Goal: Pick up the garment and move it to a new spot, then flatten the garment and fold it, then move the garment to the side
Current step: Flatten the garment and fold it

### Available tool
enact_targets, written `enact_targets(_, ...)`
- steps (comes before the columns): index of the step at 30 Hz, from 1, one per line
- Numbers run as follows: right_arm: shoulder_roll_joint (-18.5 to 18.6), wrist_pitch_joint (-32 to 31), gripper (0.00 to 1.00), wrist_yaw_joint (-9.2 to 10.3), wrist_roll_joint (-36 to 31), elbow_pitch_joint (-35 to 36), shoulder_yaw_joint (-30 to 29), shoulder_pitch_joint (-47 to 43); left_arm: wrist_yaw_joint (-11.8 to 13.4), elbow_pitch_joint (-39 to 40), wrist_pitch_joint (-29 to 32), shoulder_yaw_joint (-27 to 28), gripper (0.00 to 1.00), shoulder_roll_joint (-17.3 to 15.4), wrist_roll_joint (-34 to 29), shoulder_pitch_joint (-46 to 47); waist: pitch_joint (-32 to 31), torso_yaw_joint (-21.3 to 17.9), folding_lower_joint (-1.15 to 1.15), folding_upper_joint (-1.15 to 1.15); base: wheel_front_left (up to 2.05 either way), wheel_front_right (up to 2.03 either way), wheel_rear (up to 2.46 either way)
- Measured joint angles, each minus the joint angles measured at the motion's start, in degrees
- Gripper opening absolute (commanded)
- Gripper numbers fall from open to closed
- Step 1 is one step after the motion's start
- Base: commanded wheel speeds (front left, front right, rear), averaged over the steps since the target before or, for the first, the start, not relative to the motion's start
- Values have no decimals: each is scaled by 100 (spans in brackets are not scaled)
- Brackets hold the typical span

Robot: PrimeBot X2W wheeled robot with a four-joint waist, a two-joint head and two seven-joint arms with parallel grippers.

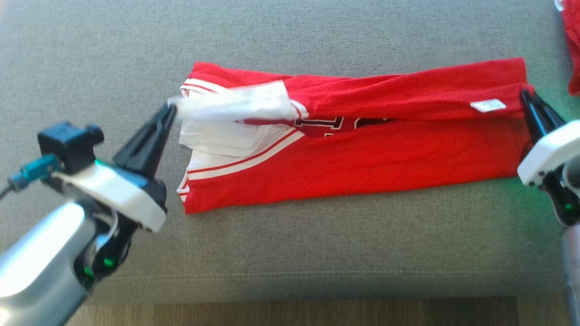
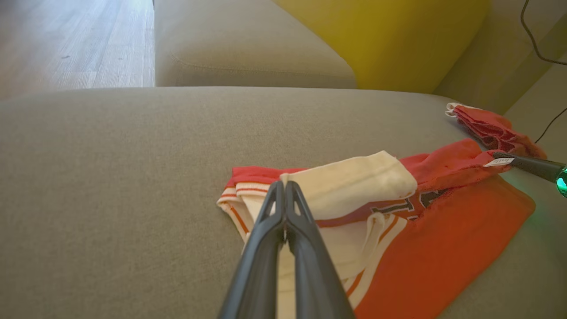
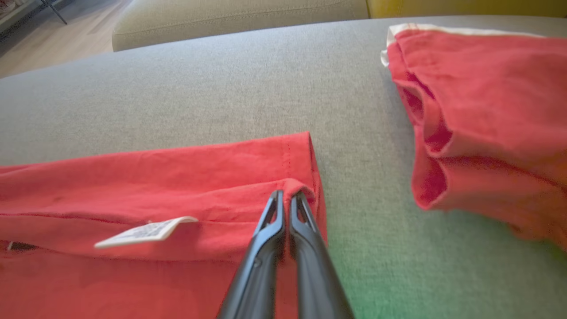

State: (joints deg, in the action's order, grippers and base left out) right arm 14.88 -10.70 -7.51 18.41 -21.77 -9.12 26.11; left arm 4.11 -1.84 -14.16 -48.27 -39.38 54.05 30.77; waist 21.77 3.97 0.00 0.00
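Note:
A red garment (image 1: 362,154) with white sleeves and white striped trim lies folded lengthwise into a long band on the grey cushion (image 1: 290,36). My left gripper (image 1: 171,108) is shut on the corner of a white sleeve (image 2: 354,186) at the band's left end, and that sleeve is lifted slightly. In the left wrist view its tips (image 2: 283,184) pinch the sleeve's edge. My right gripper (image 1: 525,95) is shut on the red fold at the right end, near a white label (image 1: 488,105). In the right wrist view the cloth (image 3: 133,186) puckers at its tips (image 3: 287,195).
A second red garment (image 1: 572,45) lies bunched at the cushion's far right corner, close to my right gripper. A yellow cushion (image 2: 390,40) stands behind. Wooden floor (image 1: 290,312) runs along the cushion's front edge. Bare grey fabric surrounds the band on the near and far sides.

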Motion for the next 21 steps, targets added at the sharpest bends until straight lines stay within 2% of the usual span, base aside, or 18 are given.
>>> enact_targets(6,-120,-155,0,0,-80,215,-156,-243,66,-58,-7,76,0,100,55,-420,1,-34,0,0,0,0,0)
enact_targets(7,-171,-193,0,0,-101,212,-159,-243,94,-96,-7,87,10,156,55,-470,-17,-42,0,0,0,0,0)
enact_targets(8,-219,-220,15,0,-138,205,-154,-244,96,-164,-8,87,26,208,55,-515,-38,-49,0,0,0,0,0)
enact_targets(9,-248,-238,42,0,-165,187,-147,-246,99,-232,-8,85,39,255,54,-560,-64,-56,0,0,0,0,0)
enact_targets(10,-276,-243,94,0,-194,165,-147,-249,100,-299,-8,80,62,294,54,-610,-94,-62,0,0,0,0,0)
enact_targets(11,-302,-241,100,0,-223,141,-158,-260,108,-372,-8,77,100,338,54,-656,-129,-68,0,0,0,0,0)
enact_targets(14,-469,-168,100,0,-225,104,-328,-366,236,-441,-11,142,100,478,24,-806,-262,-88,0,0,0,0,0)
enact_targets(16,-600,-134,100,0,-222,89,-472,-476,419,-420,-12,208,100,570,-202,-889,-372,-104,0,0,0,0,0)
enact_targets(21,-953,-27,100,0,-220,9,-734,-755,1025,-60,-13,601,100,928,-740,-1397,-698,-171,0,0,0,0,0)
